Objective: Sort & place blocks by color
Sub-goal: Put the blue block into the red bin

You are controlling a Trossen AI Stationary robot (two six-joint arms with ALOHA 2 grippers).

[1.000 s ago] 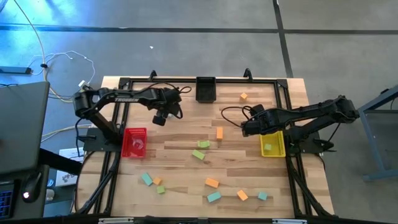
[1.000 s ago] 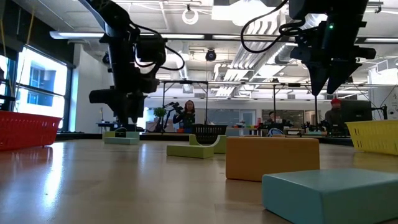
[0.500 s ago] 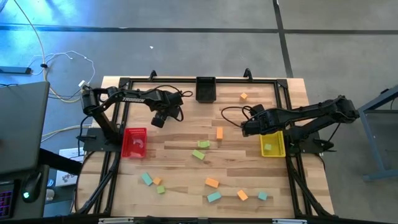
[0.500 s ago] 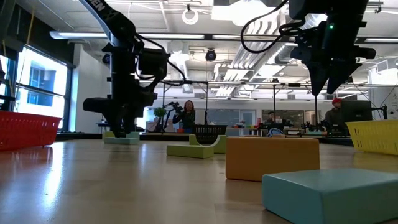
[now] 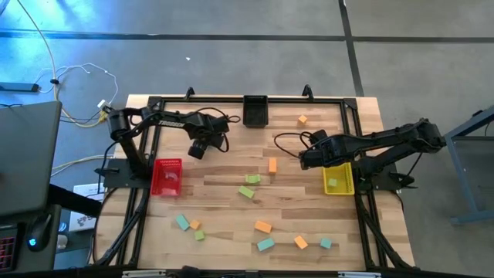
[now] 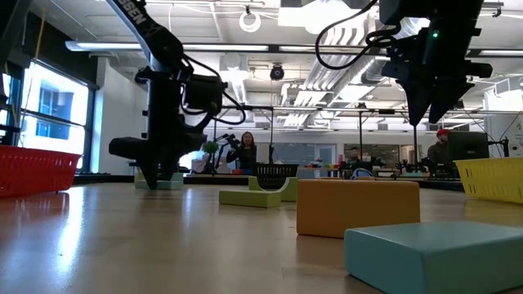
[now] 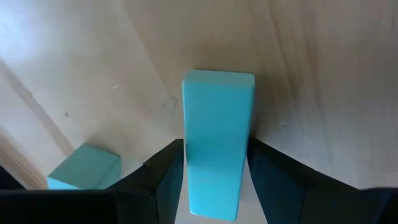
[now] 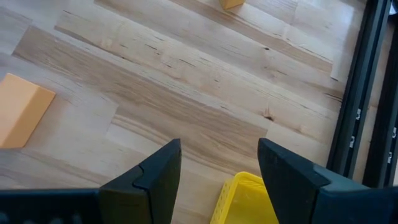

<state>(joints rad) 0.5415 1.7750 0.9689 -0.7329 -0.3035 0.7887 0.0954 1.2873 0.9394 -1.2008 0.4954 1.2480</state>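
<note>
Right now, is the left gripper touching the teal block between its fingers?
Touching. In the left wrist view the teal block fills the space between the left gripper's two dark fingers, both of which meet its sides with no visible gap.

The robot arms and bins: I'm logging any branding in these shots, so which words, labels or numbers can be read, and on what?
"EN": end of a white word on the left arm in the low view; the rest is cut off.
White lettering on the left arm in the high view: too small to read.
Red bin, yellow bin, black bin, blocks: no text visible.
</note>
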